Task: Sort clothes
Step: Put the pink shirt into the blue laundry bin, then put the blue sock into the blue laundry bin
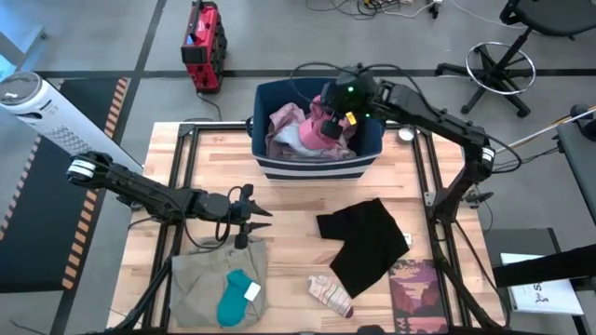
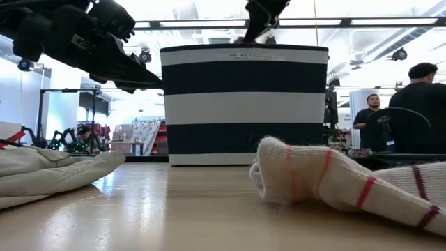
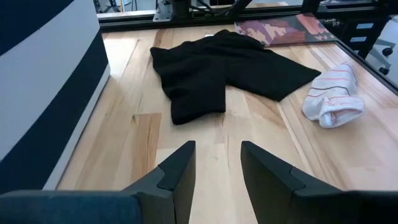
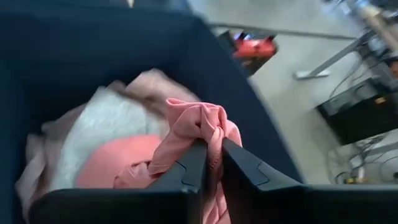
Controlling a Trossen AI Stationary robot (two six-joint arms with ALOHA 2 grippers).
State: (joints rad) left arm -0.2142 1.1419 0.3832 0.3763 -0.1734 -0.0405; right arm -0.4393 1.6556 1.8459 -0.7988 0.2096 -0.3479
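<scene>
A crumpled pink garment point(image 4: 198, 127) is pinched between the right gripper's point(image 4: 212, 158) fingers over the navy striped fabric bin point(image 1: 317, 164), atop soft pale clothes point(image 4: 102, 134). The left gripper point(image 3: 216, 165), fingers spread, hovers over bare wood near limp black shorts point(image 3: 217, 68).

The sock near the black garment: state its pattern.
The sock is white with thin red stripes, clearest in the low view.
</scene>
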